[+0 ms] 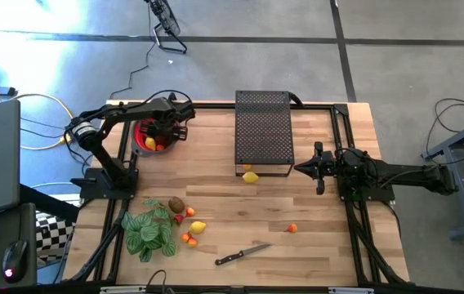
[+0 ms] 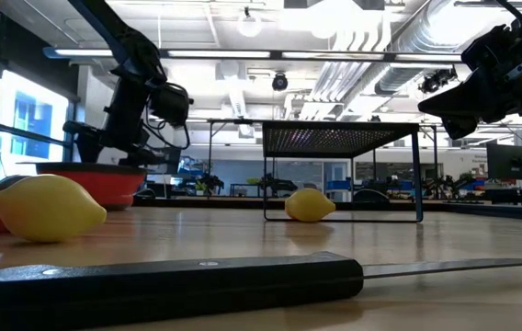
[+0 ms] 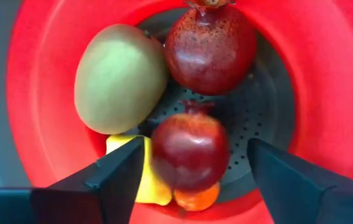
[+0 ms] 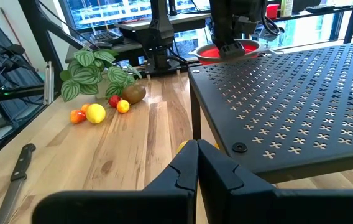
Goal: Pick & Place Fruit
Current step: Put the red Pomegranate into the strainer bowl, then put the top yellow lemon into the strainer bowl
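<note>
My left gripper (image 1: 163,133) hangs open over the red bowl (image 1: 140,140), pointing steeply down. In the left wrist view its fingers (image 3: 122,177) stand on either side of a dark red pomegranate (image 3: 190,154), which shows blurred and apart from the other finger. In the bowl (image 3: 33,93) also lie a kiwi (image 3: 120,78), a second dark red pomegranate (image 3: 210,50), a lemon (image 3: 146,186) and a small orange fruit (image 3: 196,199). On the table lie a lemon (image 1: 250,176), a kiwi (image 1: 176,204), another lemon (image 1: 198,227) and small orange fruits (image 1: 292,229). My right gripper (image 4: 196,158) waits shut at the right.
A black perforated rack (image 1: 263,131) stands at the table's far middle, the lemon at its near edge. A green striped plant (image 1: 149,233) lies near left beside the loose fruit. A black-handled knife (image 1: 243,255) lies near the front edge.
</note>
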`<action>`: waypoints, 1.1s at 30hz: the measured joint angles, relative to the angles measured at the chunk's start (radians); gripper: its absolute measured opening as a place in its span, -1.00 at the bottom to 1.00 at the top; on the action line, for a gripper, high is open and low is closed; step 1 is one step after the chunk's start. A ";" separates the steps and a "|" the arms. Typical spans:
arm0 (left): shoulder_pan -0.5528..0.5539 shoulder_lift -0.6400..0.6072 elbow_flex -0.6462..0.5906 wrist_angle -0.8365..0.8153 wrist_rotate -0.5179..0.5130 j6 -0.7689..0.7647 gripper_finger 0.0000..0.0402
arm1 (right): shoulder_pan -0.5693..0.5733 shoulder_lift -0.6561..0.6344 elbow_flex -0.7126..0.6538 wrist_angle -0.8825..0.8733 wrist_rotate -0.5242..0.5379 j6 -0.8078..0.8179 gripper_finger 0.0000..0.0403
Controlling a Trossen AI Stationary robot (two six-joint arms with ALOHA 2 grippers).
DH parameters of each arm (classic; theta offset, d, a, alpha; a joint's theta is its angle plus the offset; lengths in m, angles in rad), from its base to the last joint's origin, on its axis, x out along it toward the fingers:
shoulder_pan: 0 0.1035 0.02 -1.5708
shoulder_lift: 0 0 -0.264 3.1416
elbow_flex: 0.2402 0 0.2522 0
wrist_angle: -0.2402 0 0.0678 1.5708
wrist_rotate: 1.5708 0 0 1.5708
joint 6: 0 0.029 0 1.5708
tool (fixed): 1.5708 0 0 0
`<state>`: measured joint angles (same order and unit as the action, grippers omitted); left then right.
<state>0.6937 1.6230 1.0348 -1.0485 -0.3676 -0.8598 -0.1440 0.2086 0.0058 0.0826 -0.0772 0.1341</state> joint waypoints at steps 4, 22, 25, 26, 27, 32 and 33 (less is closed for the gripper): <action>0.000 0.000 0.000 0.000 0.015 0.048 0.55 | 0.000 0.000 0.000 0.000 0.000 0.000 -0.99; 0.000 0.000 0.245 -0.217 0.014 0.073 0.48 | 0.000 0.000 0.000 0.000 -0.001 0.000 -0.99; 0.000 -0.001 0.316 -0.225 0.028 0.091 0.46 | 0.000 0.000 0.000 0.000 -0.001 0.000 -0.99; 0.000 -0.001 0.340 -0.225 0.034 0.095 0.46 | 0.000 0.000 0.000 0.000 -0.001 0.000 -0.99; 0.000 -0.001 0.363 -0.225 0.038 0.096 0.45 | 0.000 0.000 0.000 0.000 -0.001 0.000 -0.99; -0.026 -0.001 0.467 -0.223 0.040 0.107 0.41 | 0.000 0.000 0.000 0.000 -0.001 0.000 -0.99; -0.036 -0.001 0.486 -0.221 0.040 0.122 0.40 | 0.000 0.000 0.000 0.000 -0.001 -0.001 -0.99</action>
<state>0.6582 1.6222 1.5209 -1.2700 -0.3275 -0.7375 -0.1440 0.2085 0.0059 0.0826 -0.0780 0.1330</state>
